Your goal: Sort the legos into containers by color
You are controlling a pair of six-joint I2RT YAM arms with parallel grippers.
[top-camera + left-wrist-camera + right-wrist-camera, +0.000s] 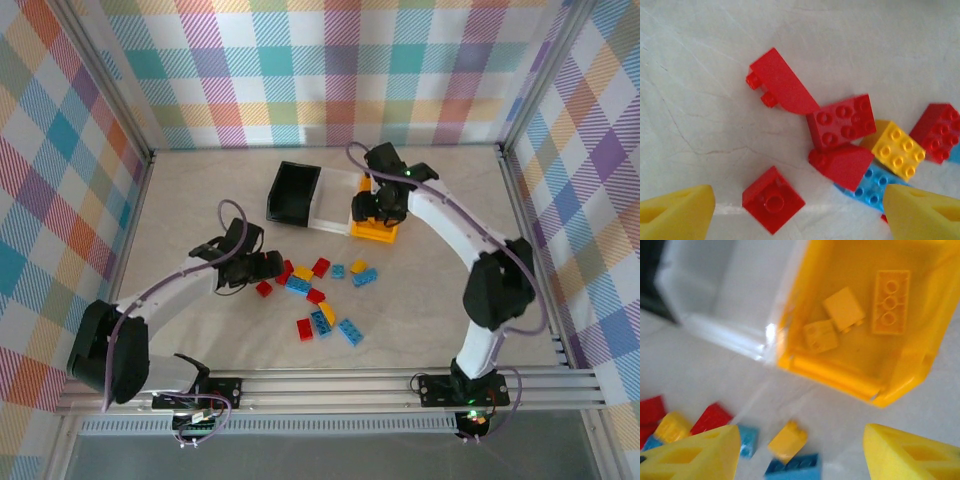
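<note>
top view: sorting looks partway done, loose legos (pixel 350 332) mid-frame on the tabletop (pixel 200 200), left end effector (pixel 265 272) at their left edge, right end effector (pixel 380 208) over the yellow bin (pixel 376 234), with the white bin (pixel 335 200) and black bin (pixel 293 193) in a row to its left. left wrist: jaws wide and empty around a small red brick (pixel 773 206) at lower centre, so the next move is likely to drop and close on it. right wrist: jaws wide, holding nothing; the yellow bin holds three yellow bricks (pixel 842 310) and the white bin looks empty.
</note>
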